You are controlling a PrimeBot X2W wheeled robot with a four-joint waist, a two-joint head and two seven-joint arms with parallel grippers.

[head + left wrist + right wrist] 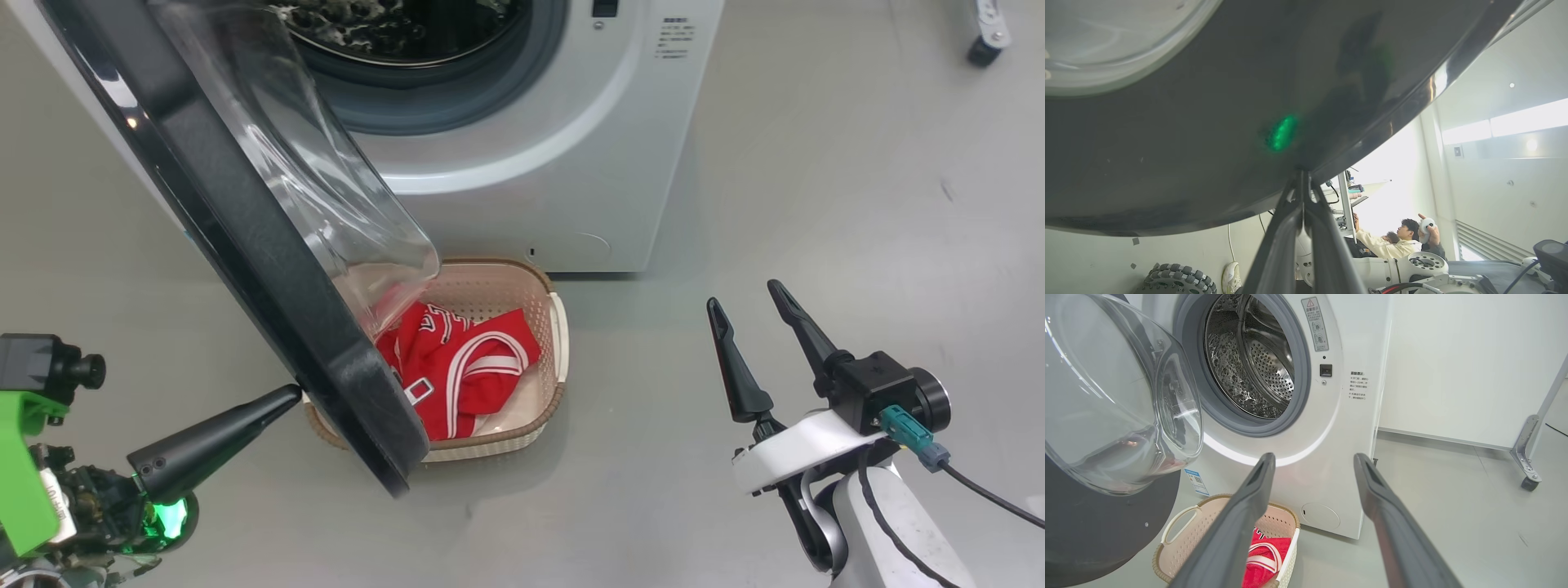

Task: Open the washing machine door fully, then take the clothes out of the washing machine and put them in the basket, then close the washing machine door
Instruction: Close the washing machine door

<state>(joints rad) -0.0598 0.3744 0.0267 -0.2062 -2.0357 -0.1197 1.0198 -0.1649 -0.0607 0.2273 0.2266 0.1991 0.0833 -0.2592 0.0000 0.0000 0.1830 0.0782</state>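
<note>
Head view — washing machine (pixel 531 188) label (pixel 676 37) unreadable.

Left of the basket (pixel 560 351), the left gripper (pixel 287 395) is a smooth, dark taper with two small holes near its thick end. Behind it sit a bright green plastic bracket (pixel 20 474), a small black camera (pixel 49 367) with a stubby lens, a tangle of wiring and a glowing green light (pixel 169 519). Right of the basket, the right gripper (pixel 744 296) has two slim black fingers (pixel 735 363) narrowing to points, rooted in a white wrist shell (pixel 804 449). The shell carries a boxy black housing (pixel 878 390), a teal connector (pixel 900 425) and a thin black cable (pixel 992 494). The forearm (pixel 906 523) is pale grey.
</note>
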